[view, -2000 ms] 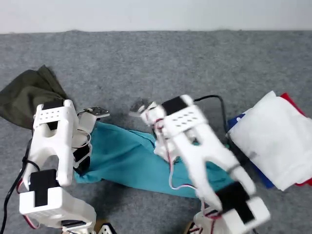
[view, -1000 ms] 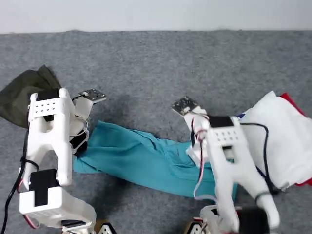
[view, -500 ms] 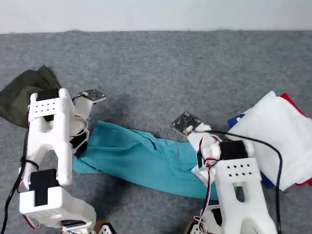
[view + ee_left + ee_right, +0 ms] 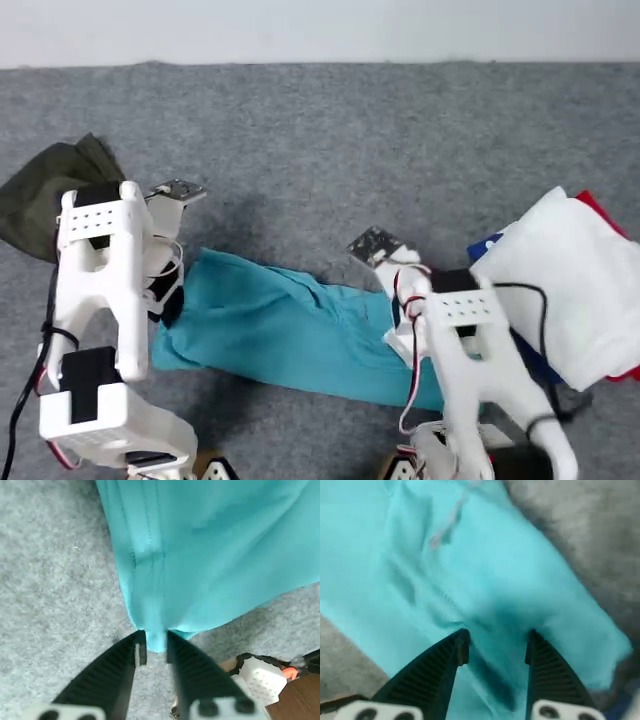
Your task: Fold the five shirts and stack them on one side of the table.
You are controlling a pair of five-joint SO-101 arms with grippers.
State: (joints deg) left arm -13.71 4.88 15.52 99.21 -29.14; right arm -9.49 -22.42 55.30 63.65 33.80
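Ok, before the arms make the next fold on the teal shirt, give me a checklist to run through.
1. Left gripper clamped on the teal shirt: not ok, it is slightly open at the shirt's edge.
2. Right gripper gripping the shirt's other end: not ok, it is open over the cloth.
3. Teal shirt lying smooth: not ok, it lies as a wrinkled strip.
4. Stack of folded shirts at the right side of the table, white on top: ok.
5. Olive shirt apart from the teal one: cannot tell, the left arm hides the gap.
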